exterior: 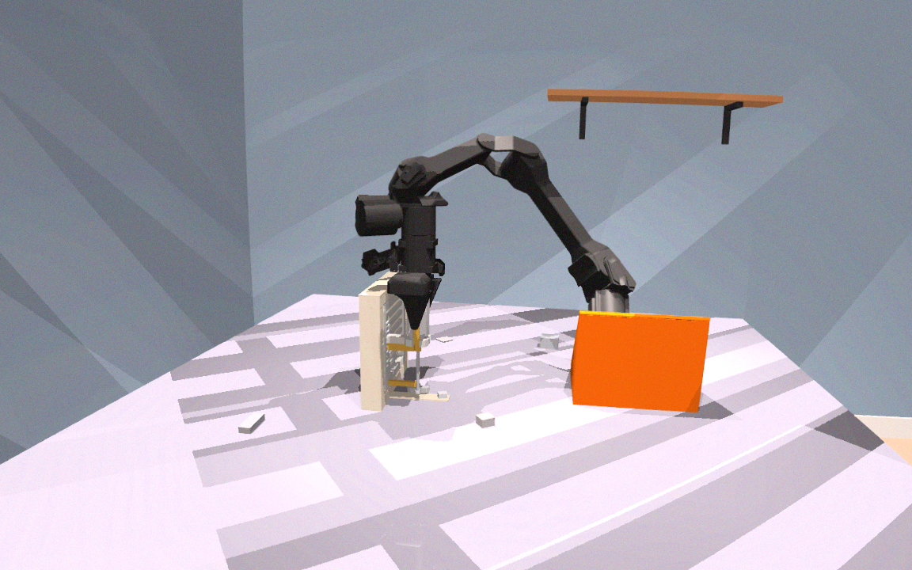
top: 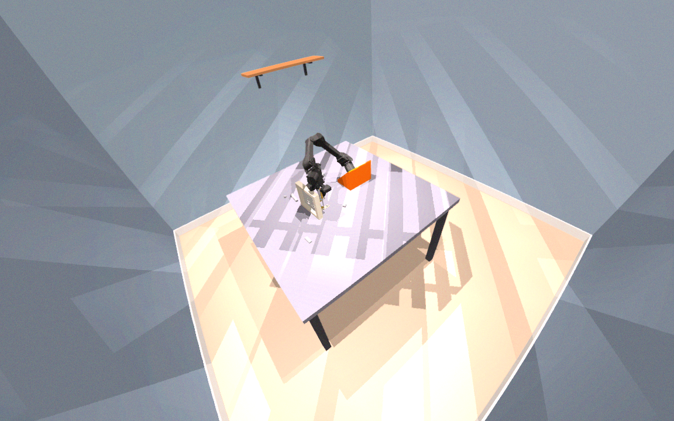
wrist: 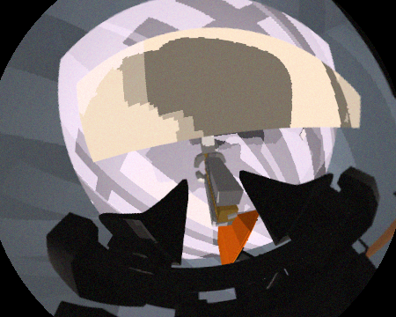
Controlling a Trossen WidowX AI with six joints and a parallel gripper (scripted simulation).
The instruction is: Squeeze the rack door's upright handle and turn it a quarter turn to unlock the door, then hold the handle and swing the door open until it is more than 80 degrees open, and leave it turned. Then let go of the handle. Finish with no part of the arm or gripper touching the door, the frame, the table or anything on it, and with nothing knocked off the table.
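Note:
The cream rack [top: 319, 211] [exterior: 372, 354] [wrist: 312, 88] stands upright on the table, with a slatted face on the handle's side. The grey upright handle [wrist: 226, 189] stands out beside that face, with a yellow strip and yellow brackets [exterior: 402, 347] below it. My gripper [exterior: 415, 325] [wrist: 214, 179] points down over the handle and is open. The handle's top lies between the spread fingers in the wrist view, with gaps seen on both sides. In the exterior view the near finger hides most of the handle. The door's angle and the handle's turn are hard to tell.
An orange panel [top: 359, 175] [exterior: 636, 361] [wrist: 233, 239] stands near the arm's base. Small pale blocks [exterior: 484, 420] [exterior: 252, 423] [exterior: 548, 341] lie on the table [top: 407, 220] around the rack. A wall shelf [top: 282, 66] [exterior: 658, 97] is high behind.

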